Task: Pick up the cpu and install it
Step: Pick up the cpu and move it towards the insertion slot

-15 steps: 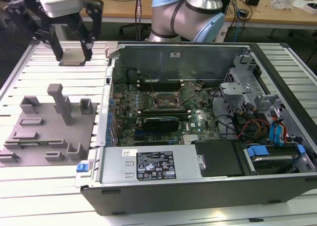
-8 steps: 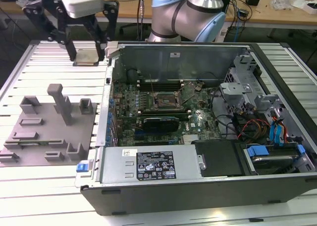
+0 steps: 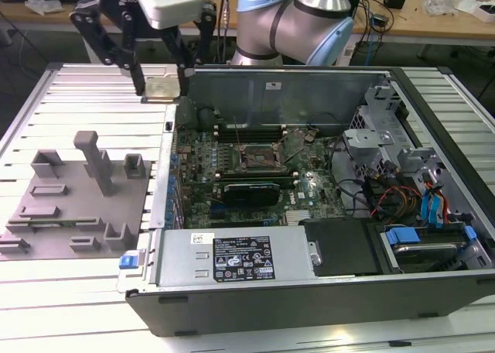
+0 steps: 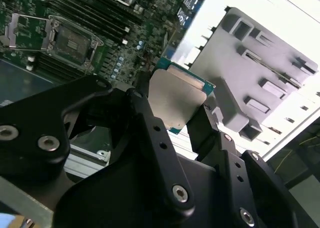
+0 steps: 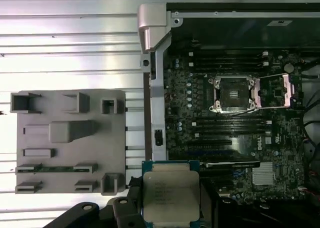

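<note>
Silvery and flat, the cpu (image 5: 170, 198) sits clamped between the black fingers (image 4: 202, 130) of the gripper (image 3: 162, 82) (level, metal top up), held above the slatted table (image 3: 77, 97) just beside the open computer case (image 3: 309, 291), while the grey fixture plate (image 5: 70, 138) and the open motherboard socket (image 5: 232, 93) lie farther off on opposite sides.

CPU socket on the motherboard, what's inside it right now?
No chip: the CPU socket lies open and bare, its cover plate swung aside. Its contacts are too fine to make out. The cpu is held in the end effector, away from it.
</note>
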Motion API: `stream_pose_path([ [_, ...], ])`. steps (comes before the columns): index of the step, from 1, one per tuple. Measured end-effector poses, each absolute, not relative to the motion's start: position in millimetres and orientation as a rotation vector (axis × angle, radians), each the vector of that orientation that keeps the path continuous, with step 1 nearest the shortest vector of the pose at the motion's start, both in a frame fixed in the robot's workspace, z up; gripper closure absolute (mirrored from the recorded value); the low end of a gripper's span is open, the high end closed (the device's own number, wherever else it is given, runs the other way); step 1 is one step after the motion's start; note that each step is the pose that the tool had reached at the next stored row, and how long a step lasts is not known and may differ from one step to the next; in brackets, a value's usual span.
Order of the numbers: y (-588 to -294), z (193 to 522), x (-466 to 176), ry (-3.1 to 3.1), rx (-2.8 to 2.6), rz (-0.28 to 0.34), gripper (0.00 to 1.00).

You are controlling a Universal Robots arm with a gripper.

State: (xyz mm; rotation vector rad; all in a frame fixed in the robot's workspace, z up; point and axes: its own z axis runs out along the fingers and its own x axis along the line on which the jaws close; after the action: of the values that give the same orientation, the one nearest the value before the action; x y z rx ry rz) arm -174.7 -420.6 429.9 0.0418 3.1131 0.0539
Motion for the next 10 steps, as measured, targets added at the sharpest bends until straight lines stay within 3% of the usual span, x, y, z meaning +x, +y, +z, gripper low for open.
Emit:
stream_pose_path([
  [10, -421, 430, -141, 3.114, 0.042, 0.054, 0.45],
])
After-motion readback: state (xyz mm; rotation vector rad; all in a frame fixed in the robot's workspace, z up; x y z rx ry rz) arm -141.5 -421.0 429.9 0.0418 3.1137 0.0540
